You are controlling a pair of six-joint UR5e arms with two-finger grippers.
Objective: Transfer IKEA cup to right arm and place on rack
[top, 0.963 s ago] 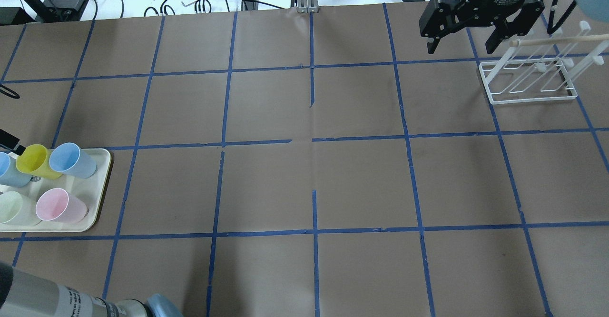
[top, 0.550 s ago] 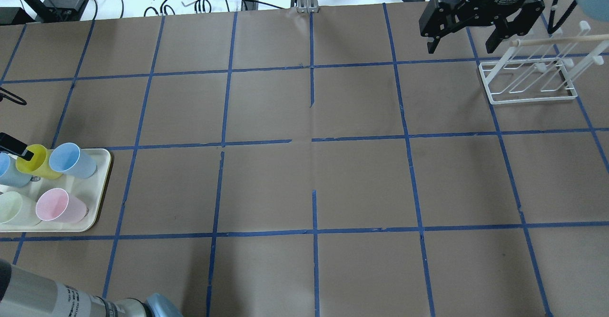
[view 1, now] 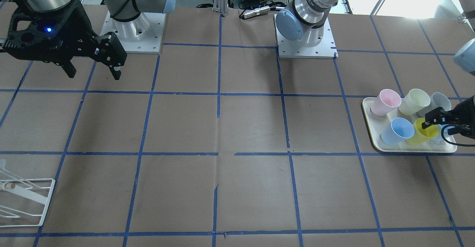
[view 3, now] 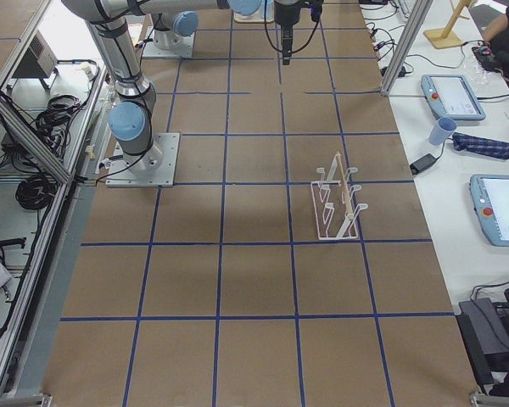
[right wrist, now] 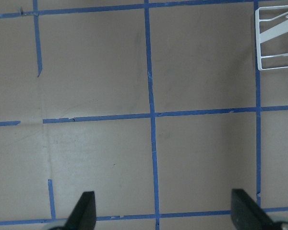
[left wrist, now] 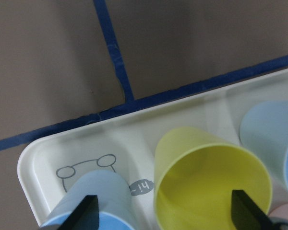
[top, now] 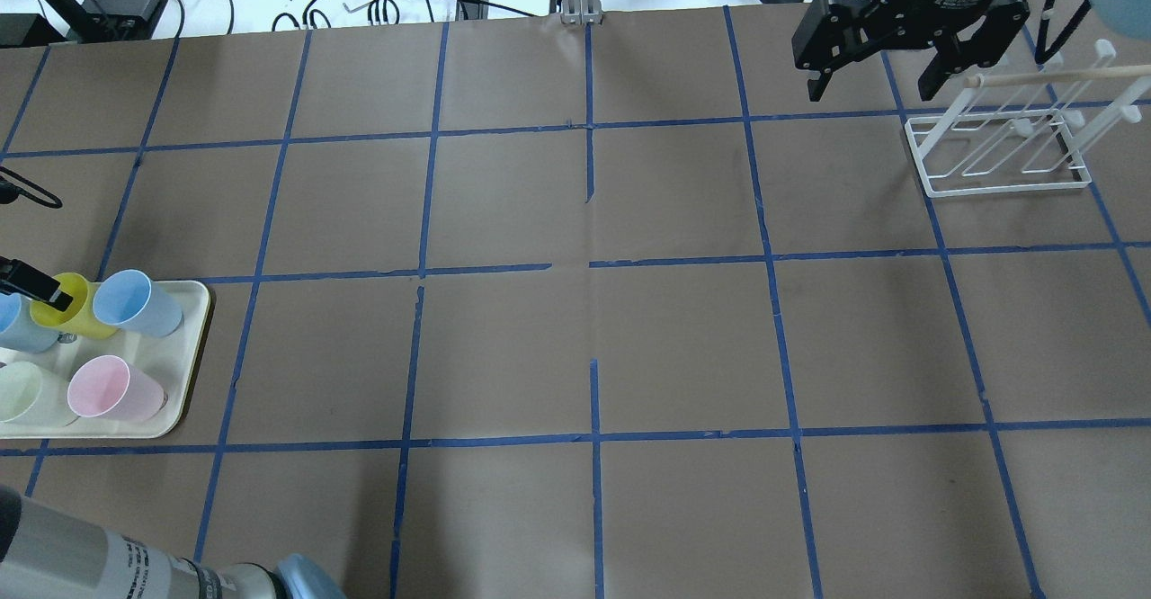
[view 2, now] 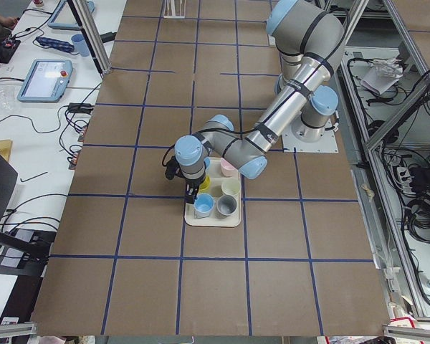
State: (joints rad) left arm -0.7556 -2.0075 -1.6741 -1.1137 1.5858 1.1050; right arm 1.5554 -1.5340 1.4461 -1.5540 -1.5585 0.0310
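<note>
The yellow IKEA cup point(top: 83, 316) stands upright on the cream tray point(top: 193, 356) at the table's left, among other cups. My left gripper point(view 1: 441, 125) is open and low over it. In the left wrist view the cup point(left wrist: 206, 177) lies between the open fingertips point(left wrist: 245, 211), one tip over its right rim and the other over a blue cup point(left wrist: 93, 196). My right gripper point(top: 877, 86) is open and empty, hovering at the far right beside the white wire rack point(top: 998, 145). The rack's corner also shows in the right wrist view point(right wrist: 278, 43).
On the tray beside the yellow cup are a blue cup point(top: 135, 302), a pink cup point(top: 112, 388), a pale cream cup point(top: 18, 392) and another blue cup point(top: 13, 325). Brown paper with blue tape lines covers the table point(top: 584, 338). Cables lie past the far edge.
My left gripper's finger has moved only slightly and sits over the yellow cup's mouth. The right gripper has barely moved.
</note>
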